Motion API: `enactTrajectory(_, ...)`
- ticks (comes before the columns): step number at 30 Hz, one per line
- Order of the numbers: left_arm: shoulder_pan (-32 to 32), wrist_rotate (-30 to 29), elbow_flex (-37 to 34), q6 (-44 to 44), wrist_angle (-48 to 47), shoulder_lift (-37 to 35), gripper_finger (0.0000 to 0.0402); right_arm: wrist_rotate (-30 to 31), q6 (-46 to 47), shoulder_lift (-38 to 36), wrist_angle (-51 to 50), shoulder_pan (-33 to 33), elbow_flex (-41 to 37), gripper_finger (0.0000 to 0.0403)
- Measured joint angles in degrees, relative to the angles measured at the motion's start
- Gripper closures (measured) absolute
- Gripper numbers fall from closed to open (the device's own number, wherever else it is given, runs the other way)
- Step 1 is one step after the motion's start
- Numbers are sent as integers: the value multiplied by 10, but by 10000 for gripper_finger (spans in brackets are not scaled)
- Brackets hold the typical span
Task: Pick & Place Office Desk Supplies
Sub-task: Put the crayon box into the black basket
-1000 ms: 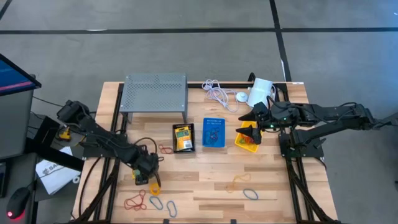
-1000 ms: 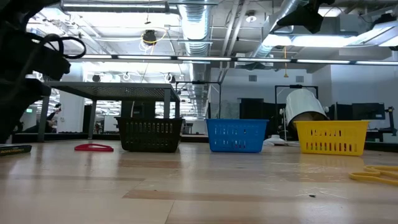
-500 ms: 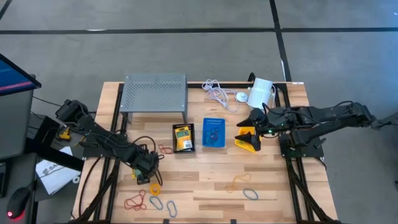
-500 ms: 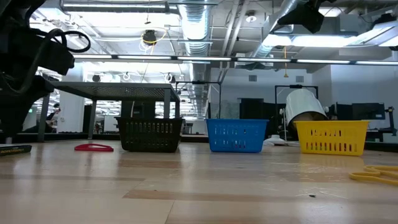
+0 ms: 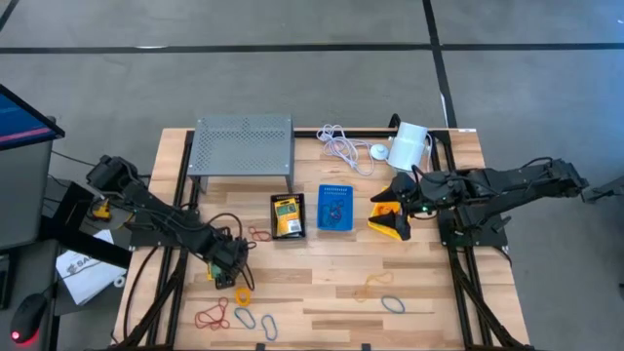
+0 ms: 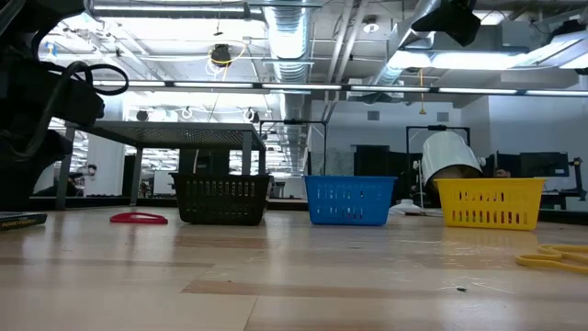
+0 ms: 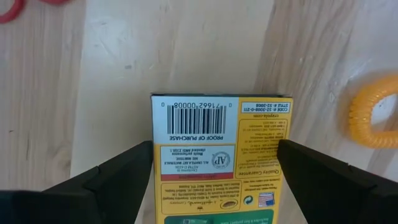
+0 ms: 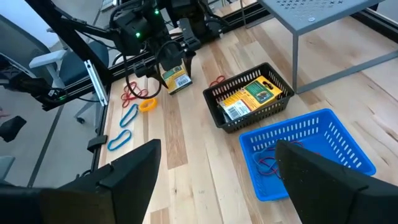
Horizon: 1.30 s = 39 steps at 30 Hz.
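A yellow card packet (image 7: 217, 134) lies flat on the wood near the table's left front. My left gripper (image 7: 214, 158) points down over it, open, with one finger on each side of it. An orange loop (image 7: 373, 121) lies beside the packet. My right gripper (image 8: 217, 186) hangs open and empty above the yellow bin (image 5: 387, 221). The blue bin (image 5: 335, 208) holds loops. The black bin (image 5: 287, 215) holds another yellow packet. More loops lie near the front edge, red (image 5: 212, 317) and blue (image 5: 267, 328). My left gripper comes at the packet from above, a finger (image 7: 118, 180) standing against each of its two opposite sides (image 7: 157, 155). The packet lies on the table. Whether the fingers touch it I cannot tell.
A grey perforated shelf (image 5: 244, 144) stands at the back left. A coiled white cable (image 5: 341, 146) and a white cylinder (image 5: 409, 144) are at the back right. Red loops (image 5: 259, 234) lie beside the black bin. Orange (image 5: 373, 285) and blue (image 5: 392, 303) loops lie at front right.
My right gripper has drifted a little toward the table's near edge over the yellow bin, still open.
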Motion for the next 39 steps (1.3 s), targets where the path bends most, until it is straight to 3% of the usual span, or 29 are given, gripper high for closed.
enactTrajectory(25, 12, 28, -19, -13, 29, -6, 89, 0, 0, 0, 2, 3, 0, 94)
enactTrajectory(32, 23, 18, -23, -13, 37, -49, 130, 0, 0, 0, 2, 3, 0, 94)
enactTrajectory(39, 22, 31, -47, -13, 80, -55, 208, 0, 0, 0, 2, 3, 0, 94)
